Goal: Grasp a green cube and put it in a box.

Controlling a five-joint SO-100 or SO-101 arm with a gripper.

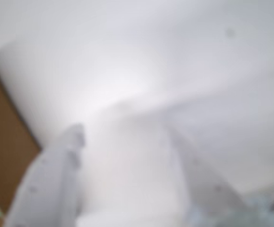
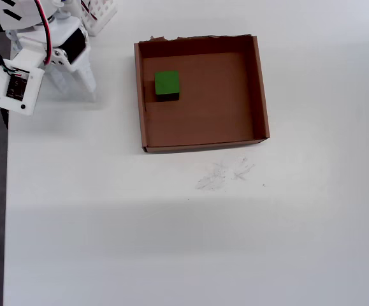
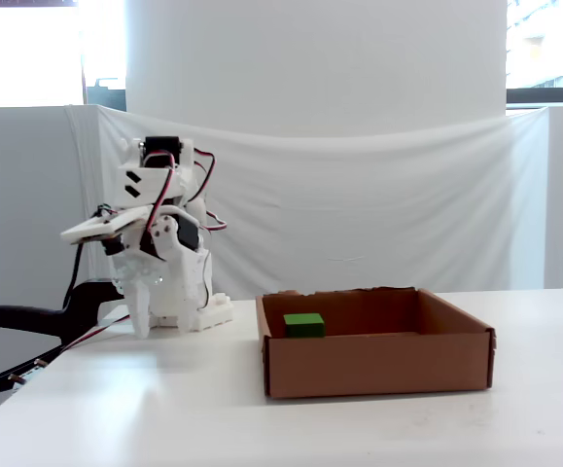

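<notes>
Looking finished, or very nearly: green cube (image 2: pixel 166 84) lying on the floor of the box (image 2: pixel 259 89), in the corner nearest the arm in the overhead view, close to the left wall but apart from it. Nothing left to carry. Judging by that, only parking the arm remaining, or at most checking the cube sitting flat.

Gripper (image 2: pixel 79 83) hanging folded by the arm's base at the upper left of the overhead view, well apart from the box, pointing down at the white counter (image 2: pixel 190 242). In the blurred wrist view, gripper (image 1: pixel 122 142) showing its jaws spread apart, bare counter between them, holding nothing and touching nothing. A sliver of brown box (image 1: pixel 4 156) and a bit of green sitting at that view's left edge.
</notes>
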